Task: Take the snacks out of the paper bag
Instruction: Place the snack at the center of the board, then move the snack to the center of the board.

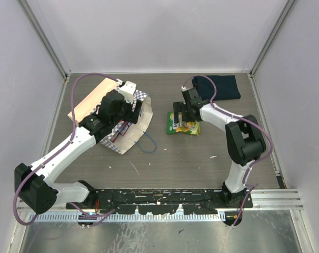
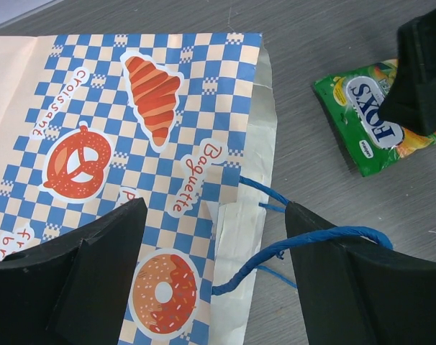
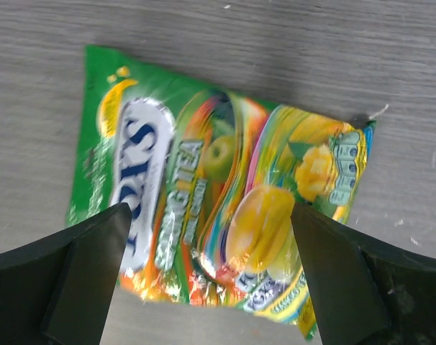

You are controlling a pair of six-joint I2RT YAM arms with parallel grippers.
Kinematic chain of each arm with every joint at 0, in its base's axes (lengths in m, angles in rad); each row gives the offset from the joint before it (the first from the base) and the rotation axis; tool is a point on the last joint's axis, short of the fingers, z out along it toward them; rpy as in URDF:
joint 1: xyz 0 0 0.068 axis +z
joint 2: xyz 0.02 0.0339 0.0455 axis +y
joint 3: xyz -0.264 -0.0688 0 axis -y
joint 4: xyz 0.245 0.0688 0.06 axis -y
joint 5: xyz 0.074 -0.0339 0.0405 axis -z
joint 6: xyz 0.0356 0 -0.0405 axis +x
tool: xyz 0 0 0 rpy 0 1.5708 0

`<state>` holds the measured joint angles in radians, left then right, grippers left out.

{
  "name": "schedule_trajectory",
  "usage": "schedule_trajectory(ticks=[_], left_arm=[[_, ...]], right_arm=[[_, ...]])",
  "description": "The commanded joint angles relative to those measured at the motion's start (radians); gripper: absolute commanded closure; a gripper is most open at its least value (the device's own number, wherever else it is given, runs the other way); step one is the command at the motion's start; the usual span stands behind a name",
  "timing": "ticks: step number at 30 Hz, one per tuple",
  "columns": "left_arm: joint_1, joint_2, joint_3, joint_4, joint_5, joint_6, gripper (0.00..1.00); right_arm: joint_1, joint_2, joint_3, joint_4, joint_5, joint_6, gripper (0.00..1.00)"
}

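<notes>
Right wrist view: my right claw stands wide open over a green snack packet that lies flat on the grey table, gripping nothing. My left claw is open too, above the mouth of the paper bag, which lies on its side near the packet.

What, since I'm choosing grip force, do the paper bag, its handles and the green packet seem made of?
Paper bag: matte printed paper, creased at the mouth. Handles: twisted blue cord, fibre unclear. Green packet: probably glossy plastic film; it shows glare and crinkles.
</notes>
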<state>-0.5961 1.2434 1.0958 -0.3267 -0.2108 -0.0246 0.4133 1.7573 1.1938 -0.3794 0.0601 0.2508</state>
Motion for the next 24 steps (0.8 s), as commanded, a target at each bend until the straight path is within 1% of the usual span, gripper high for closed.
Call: schedule_trajectory(ticks=[1, 5, 8, 12, 14, 15, 18, 21, 23, 24], left_arm=[[-0.003, -0.033, 0.022, 0.030, 0.009, 0.012, 0.20], [-0.004, -0.042, 0.010, 0.028, -0.009, 0.015, 0.20], [-0.003, -0.038, 0.012, 0.028, -0.022, 0.022, 0.20], [-0.003, -0.021, 0.017, 0.031, -0.027, 0.023, 0.20], [-0.003, -0.009, 0.023, 0.031, -0.027, 0.023, 0.20], [-0.003, -0.004, 0.026, 0.030, -0.028, 0.023, 0.20], [-0.002, 0.006, 0.033, 0.028, -0.027, 0.020, 0.20], [-0.003, 0.007, 0.032, 0.029, -0.021, 0.017, 0.20], [-0.002, 0.008, 0.034, 0.028, -0.019, 0.017, 0.19], [-0.003, 0.008, 0.036, 0.025, -0.019, 0.017, 0.19]], right_arm=[[-0.009, 0.117, 0.091, -0.023, 0.086, -0.016, 0.00], [0.004, 0.134, 0.056, -0.039, 0.166, 0.037, 0.00], [0.024, 0.128, 0.026, -0.075, 0.253, 0.119, 0.00], [0.038, 0.144, 0.017, -0.162, 0.302, 0.368, 0.00], [0.047, 0.170, 0.057, -0.255, 0.326, 0.529, 0.00], [0.051, 0.189, 0.083, -0.320, 0.323, 0.626, 0.00], [0.051, 0.233, 0.140, -0.446, 0.290, 0.865, 0.00], [0.050, 0.222, 0.120, -0.416, 0.182, 1.069, 0.00], [0.054, 0.212, 0.128, -0.373, 0.107, 1.148, 0.00], [0.056, 0.208, 0.139, -0.342, 0.092, 1.158, 0.00]])
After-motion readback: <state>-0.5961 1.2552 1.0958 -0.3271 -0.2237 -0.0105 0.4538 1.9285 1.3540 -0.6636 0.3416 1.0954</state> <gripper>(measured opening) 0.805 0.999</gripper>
